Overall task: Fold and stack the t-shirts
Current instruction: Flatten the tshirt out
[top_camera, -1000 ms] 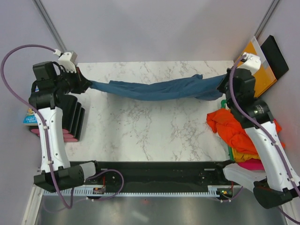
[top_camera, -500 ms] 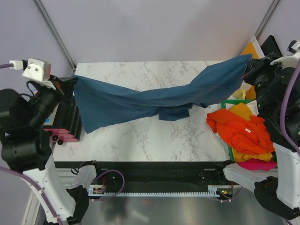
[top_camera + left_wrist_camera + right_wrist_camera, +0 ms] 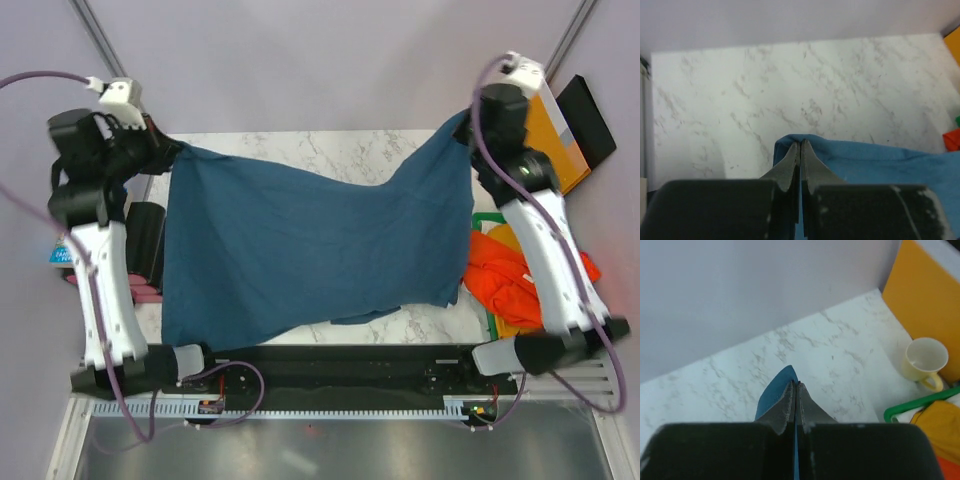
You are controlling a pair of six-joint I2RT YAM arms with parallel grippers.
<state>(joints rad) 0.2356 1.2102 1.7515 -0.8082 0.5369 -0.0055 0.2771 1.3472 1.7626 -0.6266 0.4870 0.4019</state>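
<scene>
Light is bright, even and diffuse. The white counter [image 3: 300, 150] reads pale with no hard glare, and the teal-blue t-shirt [image 3: 300, 250] shows only soft shading in its folds. The overhead view is sharp except around the moving grippers, with no hard-edged shadows. In both wrist views the dark housing behind the jaws of the left gripper [image 3: 800, 144] and the right gripper [image 3: 795, 385] sits close to the lens, blurred and nearly featureless. The counter beyond the jaws is clearer. A faint grey shadow lies on the counter left of the left jaws. The cup [image 3: 926, 357], right of the right jaws, looks slightly soft.
</scene>
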